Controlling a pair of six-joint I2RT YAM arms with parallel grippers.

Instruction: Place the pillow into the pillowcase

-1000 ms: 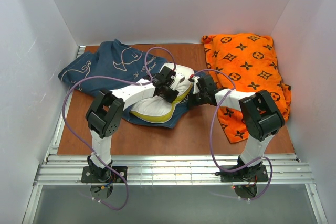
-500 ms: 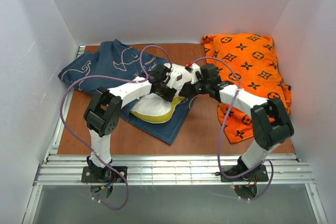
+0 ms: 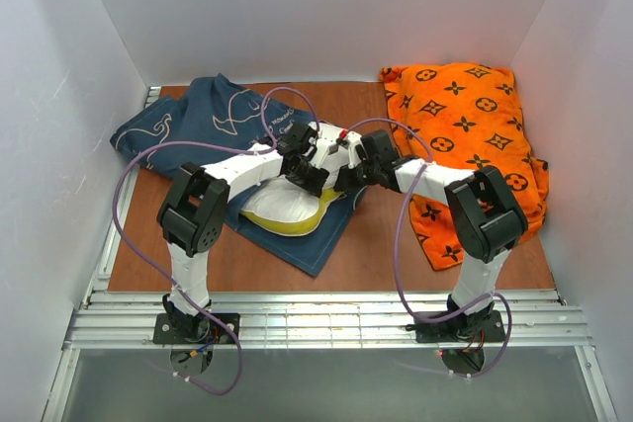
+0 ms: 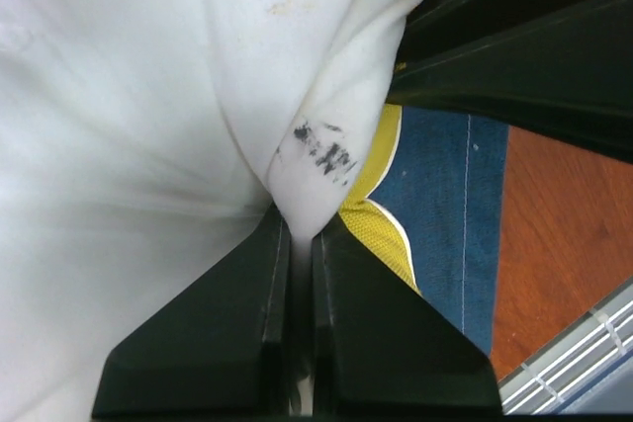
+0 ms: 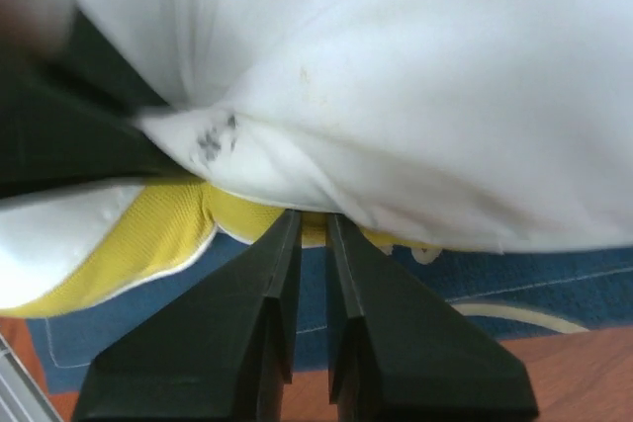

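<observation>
Atop soft navy pillowcase lies plump white pillow, yellow mesh-edged.

**Pillow on pillowcase, mid-bench**

The left pincer and right pincer meet side by side at the pillow's right end. The pillow stretches left of them, on the pillowcase, which spreads further left and behind. The orange cloth lies right of the right pincer, apart from the pillow.

Two white-shelled arms with chunky black joints, looping purple cables, black wedge-shaped end effector fingers
</observation>
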